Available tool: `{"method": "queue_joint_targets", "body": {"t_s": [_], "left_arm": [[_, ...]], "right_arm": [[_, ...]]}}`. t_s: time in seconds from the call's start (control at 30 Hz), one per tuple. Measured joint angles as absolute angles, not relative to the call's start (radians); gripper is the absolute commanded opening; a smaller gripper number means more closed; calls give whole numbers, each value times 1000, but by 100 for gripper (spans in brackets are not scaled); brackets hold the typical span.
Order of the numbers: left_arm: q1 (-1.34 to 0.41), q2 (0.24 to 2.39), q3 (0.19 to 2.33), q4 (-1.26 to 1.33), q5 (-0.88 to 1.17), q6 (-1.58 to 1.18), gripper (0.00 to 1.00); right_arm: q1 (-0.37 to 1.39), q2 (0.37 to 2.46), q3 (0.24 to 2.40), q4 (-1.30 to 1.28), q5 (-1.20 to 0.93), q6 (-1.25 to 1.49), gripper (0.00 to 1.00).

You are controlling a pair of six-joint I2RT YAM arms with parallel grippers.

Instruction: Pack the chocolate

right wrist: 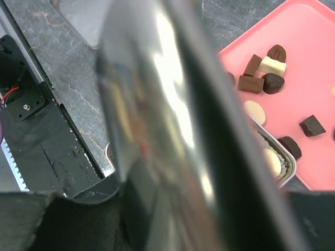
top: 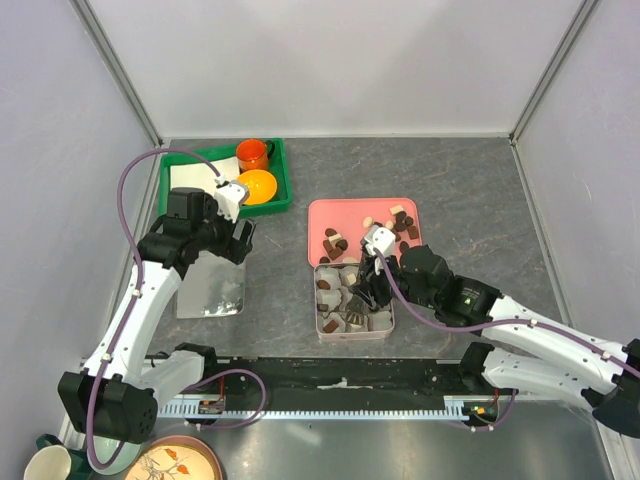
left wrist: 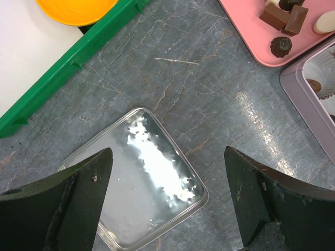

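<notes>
Small brown and cream chocolates [top: 405, 222] lie on a pink tray [top: 330, 212]. Some sit in the paper cups of a square tin [top: 388, 325] just in front of it. My right gripper [top: 368, 285] hangs over the tin and is shut on a shiny metal tool [right wrist: 157, 104], blurred and filling the right wrist view. Beside it there show chocolates [right wrist: 261, 78], the pink tray [right wrist: 309, 63] and the tin's rim [right wrist: 290, 167]. My left gripper [left wrist: 167, 151] is open and empty above a corner of the silver tin lid [left wrist: 136, 193], which lies flat on the table [top: 210, 285].
A green tray [top: 285, 170] at the back left holds an orange cup [top: 252, 153], an orange bowl [top: 257, 186] and white paper. A black rail [top: 340, 395] runs along the near edge. A mug [top: 50, 465] and a plate [top: 170, 462] sit at the bottom left.
</notes>
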State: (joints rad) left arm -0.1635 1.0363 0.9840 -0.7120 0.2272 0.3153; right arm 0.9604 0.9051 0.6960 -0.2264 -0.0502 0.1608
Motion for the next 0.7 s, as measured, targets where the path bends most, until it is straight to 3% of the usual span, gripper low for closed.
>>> {"method": "queue_joint_targets", "body": {"t_s": [0.27, 0.5, 0.7], "left_arm": [[-163, 1036, 984, -708, 227, 315, 95], [-163, 1033, 982, -706, 227, 315, 95], [-163, 1032, 977, -700, 227, 315, 95]], "right_arm": [[965, 923, 786, -263, -47, 159, 43], [965, 954, 871, -267, 10, 130, 23], [955, 1098, 981, -199, 160, 63, 17]]}}
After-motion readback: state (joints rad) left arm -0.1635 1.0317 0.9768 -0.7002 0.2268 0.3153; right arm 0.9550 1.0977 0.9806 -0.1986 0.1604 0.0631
